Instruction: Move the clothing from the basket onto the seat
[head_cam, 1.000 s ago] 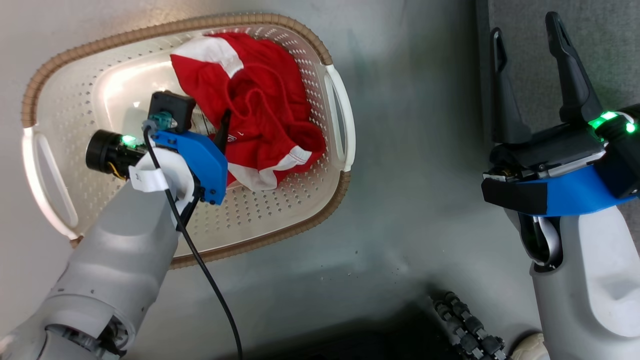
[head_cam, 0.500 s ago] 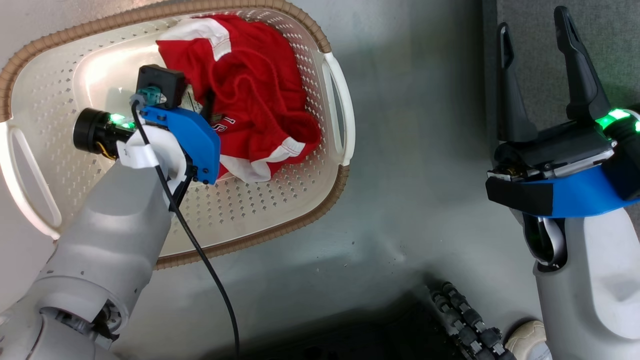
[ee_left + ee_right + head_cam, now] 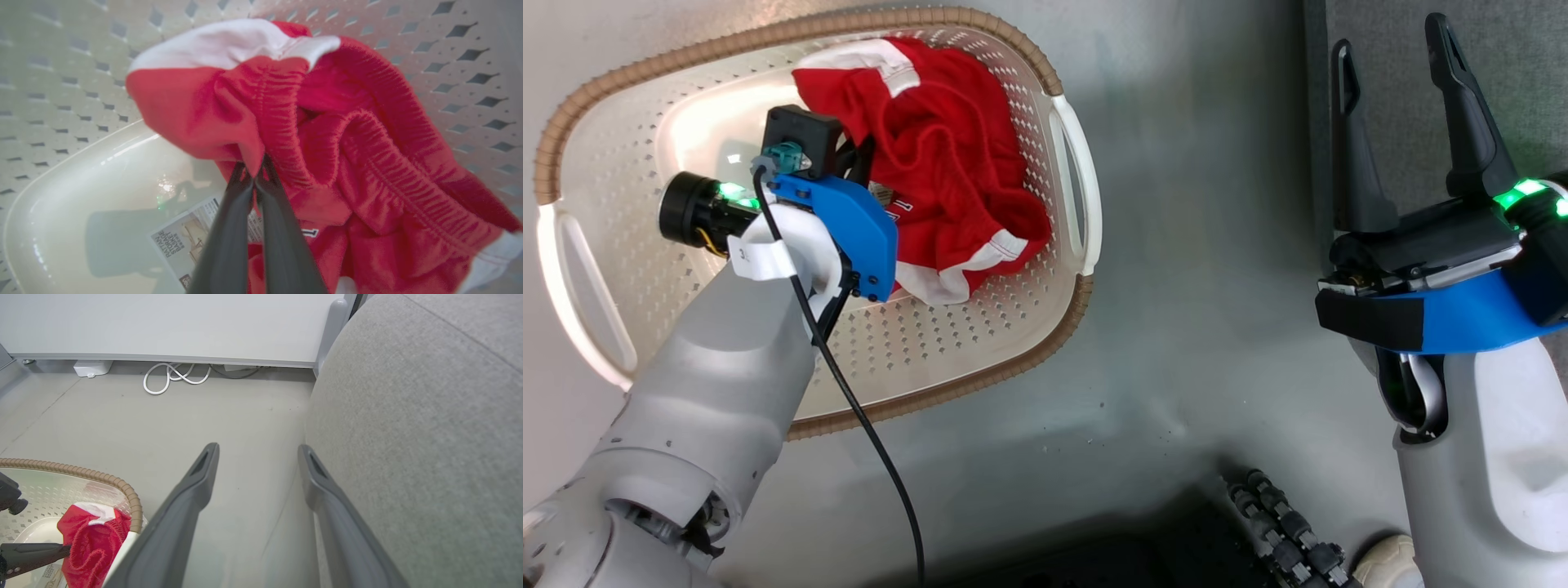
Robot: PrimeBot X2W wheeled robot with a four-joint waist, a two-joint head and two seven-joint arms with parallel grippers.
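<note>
Left wrist view: tips of left gripper [image 3: 254,173] fingers [image 3: 229,228] buried in a fold of the clothing [image 3: 367,163]; pile bunched, can't tell if 1 garment or 2. Paper label [image 3: 184,241] partly under cloth + fingers, small print unreadable. Right wrist view: basket [image 3: 81,472], seat [image 3: 429,437] cut by frame edges.

A paper label [image 3: 190,245] on the floor of the basket [image 3: 61,122] carried rotated print whose largest line read "RATTAN"; its smaller lines were too blurred. White characters on the clothing [image 3: 367,163] were mostly hidden and unreadable
</note>
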